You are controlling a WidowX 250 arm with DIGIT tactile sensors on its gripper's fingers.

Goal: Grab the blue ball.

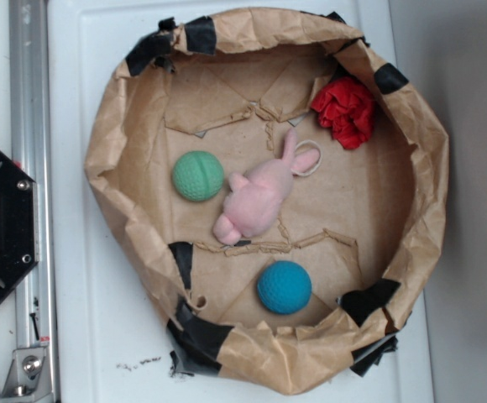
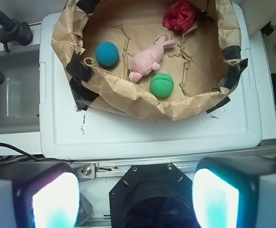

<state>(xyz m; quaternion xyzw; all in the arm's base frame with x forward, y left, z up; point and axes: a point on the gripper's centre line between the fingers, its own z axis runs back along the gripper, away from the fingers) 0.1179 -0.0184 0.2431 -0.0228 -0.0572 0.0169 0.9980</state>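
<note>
Down low in the wrist view, the fingers (image 2: 135, 197) are spread wide apart and hold nothing. Farther off, a brown paper bowl (image 2: 128, 102) sits on the white tabletop (image 2: 142, 133). Inside it, the blue ball (image 2: 107, 53) lies at nine o'clock from the pink bunny (image 2: 148, 59), apart from it. The green ball (image 2: 162, 85) lies at five o'clock from the bunny.
</note>
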